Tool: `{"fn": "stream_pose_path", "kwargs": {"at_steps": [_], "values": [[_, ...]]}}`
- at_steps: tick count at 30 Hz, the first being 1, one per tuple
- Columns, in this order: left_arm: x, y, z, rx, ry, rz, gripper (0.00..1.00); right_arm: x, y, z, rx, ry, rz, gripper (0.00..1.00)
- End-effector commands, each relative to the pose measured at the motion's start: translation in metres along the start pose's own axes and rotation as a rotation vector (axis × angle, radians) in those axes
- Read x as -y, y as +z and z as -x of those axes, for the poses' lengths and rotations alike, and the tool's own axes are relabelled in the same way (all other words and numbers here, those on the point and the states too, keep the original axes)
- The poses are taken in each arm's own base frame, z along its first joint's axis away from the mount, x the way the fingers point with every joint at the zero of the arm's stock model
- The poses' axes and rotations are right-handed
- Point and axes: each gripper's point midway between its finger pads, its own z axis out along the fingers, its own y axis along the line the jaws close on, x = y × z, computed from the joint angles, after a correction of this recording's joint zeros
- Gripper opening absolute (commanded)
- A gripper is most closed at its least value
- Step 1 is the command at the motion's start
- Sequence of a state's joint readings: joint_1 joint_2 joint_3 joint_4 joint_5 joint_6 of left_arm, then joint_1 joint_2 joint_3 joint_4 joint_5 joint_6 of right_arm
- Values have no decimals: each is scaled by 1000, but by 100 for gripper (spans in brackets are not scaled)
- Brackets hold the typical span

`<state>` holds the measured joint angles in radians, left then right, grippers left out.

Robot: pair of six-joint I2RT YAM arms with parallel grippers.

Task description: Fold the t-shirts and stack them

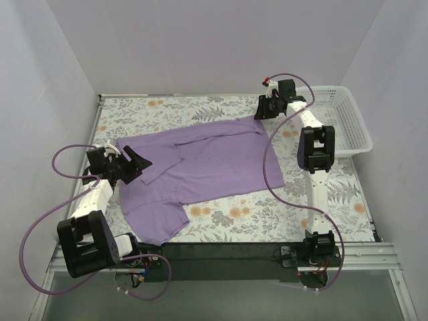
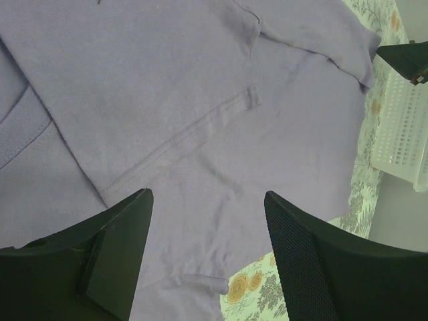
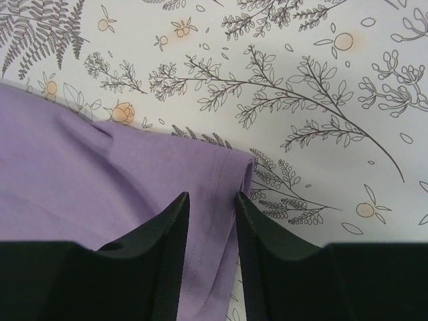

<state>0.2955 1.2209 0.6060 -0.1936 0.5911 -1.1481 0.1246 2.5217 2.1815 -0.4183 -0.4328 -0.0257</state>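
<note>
The lavender t-shirt (image 1: 214, 164) lies spread on the floral table, with its far side folded over and one sleeve sticking out at the near left. My left gripper (image 1: 137, 162) is open and empty at the shirt's left edge. In the left wrist view it (image 2: 206, 195) hovers wide open over the folded cloth (image 2: 200, 100). My right gripper (image 1: 259, 110) is at the shirt's far right corner. In the right wrist view its jaws (image 3: 211, 196) stand a little apart, straddling the hemmed corner (image 3: 221, 174) without pinching it.
A white mesh basket (image 1: 342, 115) stands at the far right of the table, just beyond the right arm, and also shows in the left wrist view (image 2: 401, 127). The floral tablecloth (image 1: 321, 194) is bounded by white walls on three sides.
</note>
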Motion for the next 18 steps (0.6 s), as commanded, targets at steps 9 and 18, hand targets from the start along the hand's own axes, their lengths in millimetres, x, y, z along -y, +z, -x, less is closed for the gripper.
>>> {"fn": "stream_pose_path", "kwargs": {"at_steps": [9,18], "values": [[7,-3,7,24,37,-27,66,6,1,-5,-4,21,-2,37],[7,-3,6,23,36,-26,66,12,-4,6,19,-20,-31,1]]}}
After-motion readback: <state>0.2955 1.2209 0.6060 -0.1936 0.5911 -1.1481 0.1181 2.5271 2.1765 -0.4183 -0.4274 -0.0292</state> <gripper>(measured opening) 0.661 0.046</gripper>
